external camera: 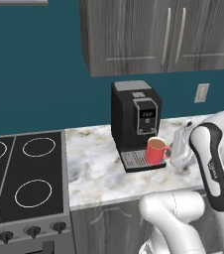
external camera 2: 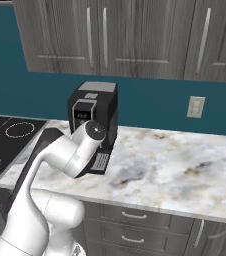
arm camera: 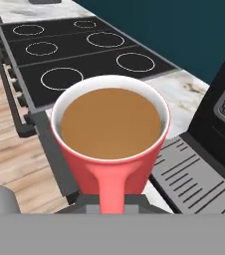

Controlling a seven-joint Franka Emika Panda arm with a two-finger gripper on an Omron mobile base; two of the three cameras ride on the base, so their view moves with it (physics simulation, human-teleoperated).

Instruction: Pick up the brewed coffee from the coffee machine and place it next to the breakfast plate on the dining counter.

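In the left base view, the red mug of brewed coffee [external camera: 156,151] is being held in the air in front of the grey drip tray [external camera: 134,159] at the foot of the black coffee machine [external camera: 134,116], with its handle turned away from the machine toward the gripper [external camera: 177,149], which is closed on that handle.

In the right base view, the coffee machine [external camera 2: 104,107] is being partly covered by the white arm [external camera 2: 80,147], on the marbled worktop [external camera 2: 175,165] beside the stovetop [external camera 2: 7,140].

In the hand view, the mug [arm camera: 110,144] is being looked down on from close by, brown liquid nearly at the rim, the handle [arm camera: 110,191] running toward the camera. The fingers are clenched on it. For a clean pick, the handle should be kept centred, and the mug should be carried level and slowly, clear of the tray, so that nothing is being spilled.
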